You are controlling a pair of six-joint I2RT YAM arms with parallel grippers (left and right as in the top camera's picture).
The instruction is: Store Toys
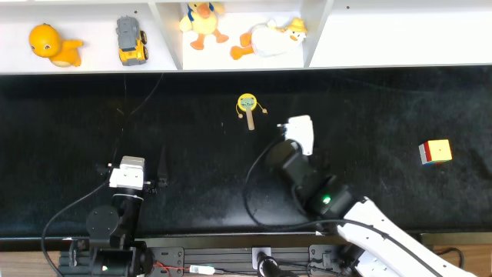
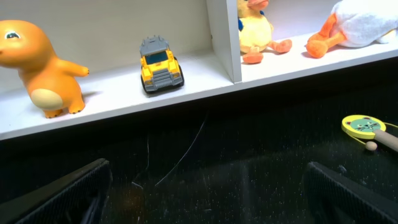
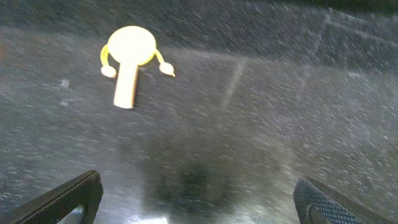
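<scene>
Jaws spread wide, the right gripper (image 3: 196, 190) hovers just near-right of the yellow round wooden-handled rattle drum (image 3: 129, 59), apparently poised to grab it for storing.

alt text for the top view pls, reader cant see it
On a black mat, the right gripper hangs near a yellow rattle drum, with a coloured cube off at the view's right. The left gripper sits low at left. A white shelf along the top holds an orange dinosaur, a yellow truck, a duck plush and a white bird plush.
</scene>
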